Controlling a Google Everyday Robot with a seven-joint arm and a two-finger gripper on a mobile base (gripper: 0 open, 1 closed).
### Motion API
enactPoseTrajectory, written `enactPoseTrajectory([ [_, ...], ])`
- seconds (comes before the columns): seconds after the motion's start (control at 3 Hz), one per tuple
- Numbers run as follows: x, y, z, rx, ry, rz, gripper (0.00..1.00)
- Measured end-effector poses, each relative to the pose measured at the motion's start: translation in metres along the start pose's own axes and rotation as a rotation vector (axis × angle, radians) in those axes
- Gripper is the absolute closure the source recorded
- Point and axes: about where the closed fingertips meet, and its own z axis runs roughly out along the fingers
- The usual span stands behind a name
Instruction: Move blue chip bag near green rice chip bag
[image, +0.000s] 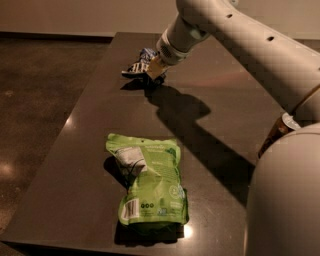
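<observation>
Reaching arm (240, 30): stretches from the upper right over the table (85, 150), ending in the gripper (152, 74) at the far end.
Gripper: pinching the blue bag (136, 65) by its right edge.
Blue bag: 1 small creased pouch, raised slightly above its shadow, well apart from the green bag (150, 185).
Green bag: lies flat near the table's front edge, barcode end closest to the camera.
Brown object (274, 136): at the right, partly hidden by the robot's body.
</observation>
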Motion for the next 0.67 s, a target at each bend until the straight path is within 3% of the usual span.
enactPoseTrajectory([
  [0.67, 0.034, 0.039, -0.063, -0.136, -0.021, -0.205, 1.00],
])
